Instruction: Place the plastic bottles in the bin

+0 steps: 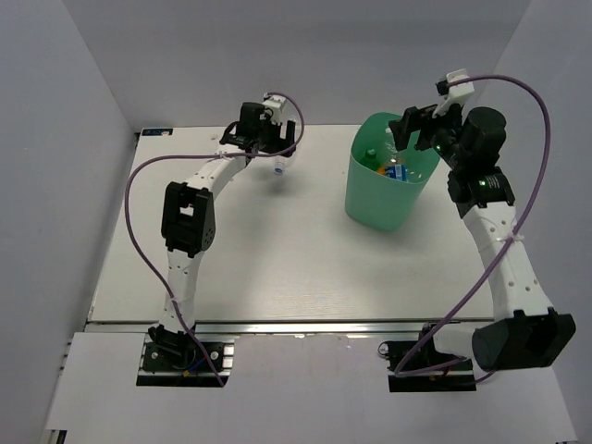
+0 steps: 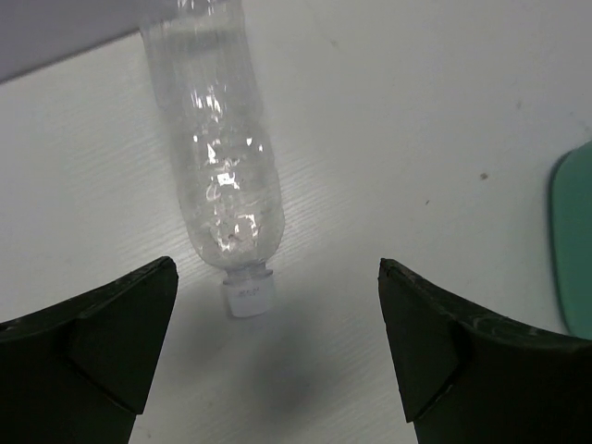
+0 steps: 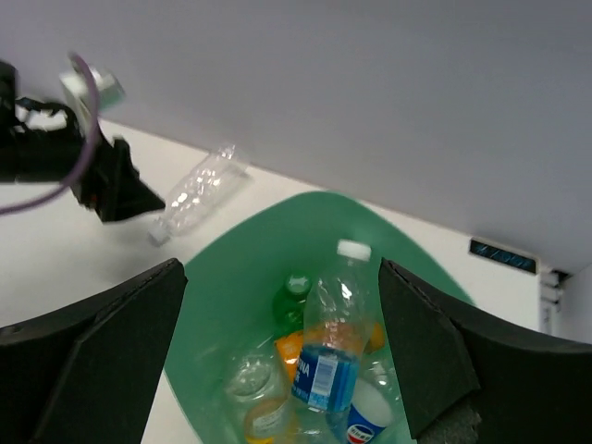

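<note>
— Where's the left end effector [image 2: 277,277]?
— Spread wide and empty. The clear bottle [image 2: 217,157] lies on the table [image 2: 416,139] just ahead of it, with its white cap pointing into the gap.
— And the right end effector [image 3: 282,277]?
— Open too, above the bin [image 3: 222,277]. A blue-labelled bottle [image 3: 328,361] stands below it among others.

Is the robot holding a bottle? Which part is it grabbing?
Nothing is held. The left gripper hangs open over a clear bottle lying on the table; the right gripper hangs open above the bin.
</note>
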